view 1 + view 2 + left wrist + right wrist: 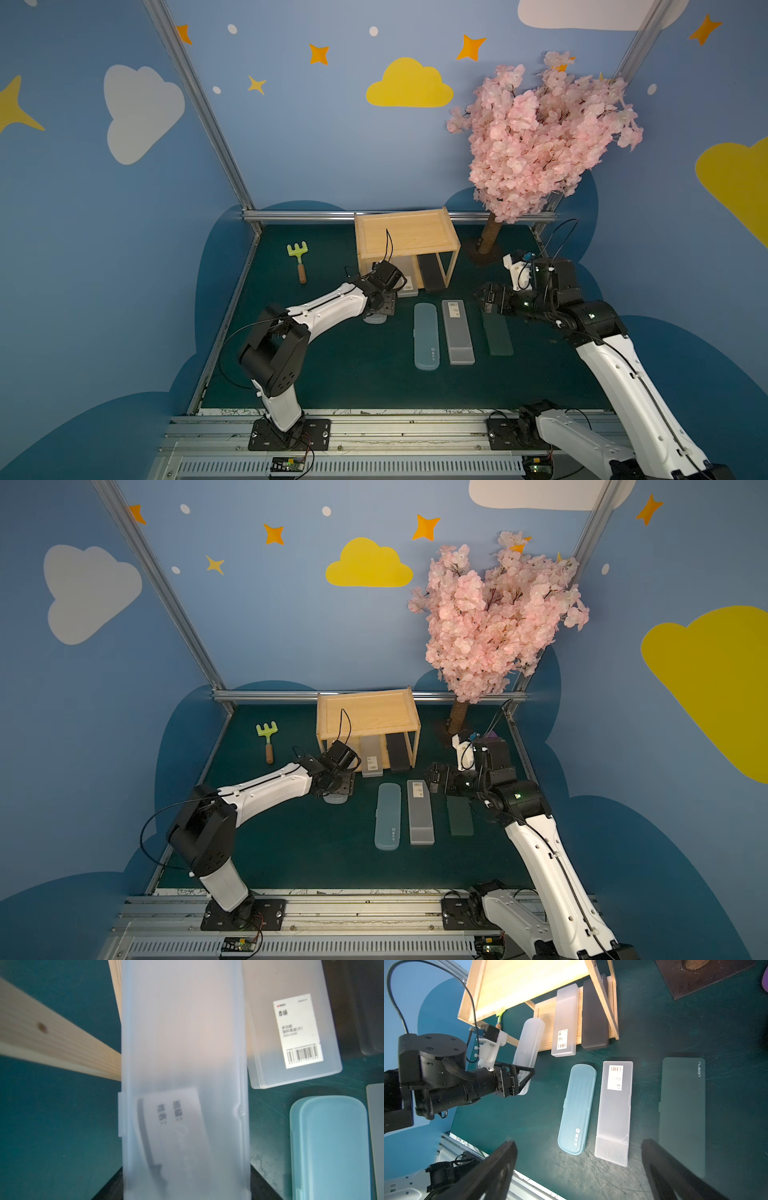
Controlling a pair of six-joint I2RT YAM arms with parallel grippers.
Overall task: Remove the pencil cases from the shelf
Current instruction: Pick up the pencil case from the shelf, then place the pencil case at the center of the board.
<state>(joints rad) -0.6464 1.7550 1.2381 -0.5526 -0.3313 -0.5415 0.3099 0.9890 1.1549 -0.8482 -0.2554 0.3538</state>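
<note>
Here, blue cloud-painted walls (311, 137) are enclosing a dark green table (332, 374). The left hand (526, 1081) is clamping the clear rounded pencil case (529, 1039), whose far end is lying at the bottom board of the wooden shelf (407, 232), beside a frosted case (564, 1022) and a black case (593, 1018). The right hand (481, 300) is hovering wide apart, empty, above the dark green case (498, 336).

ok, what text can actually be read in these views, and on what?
"nusign": on the dark green case, at one end.
"PEN CASE": barcode label of the frosted case on the lower board of the shelf; its Chinese lines read 本味 and 多功能塑料笔盒(大).
Label on the clear case: Chinese characters, 班级 and 姓名.
Logo on the teal case and label on the second frosted case: too small.
</note>
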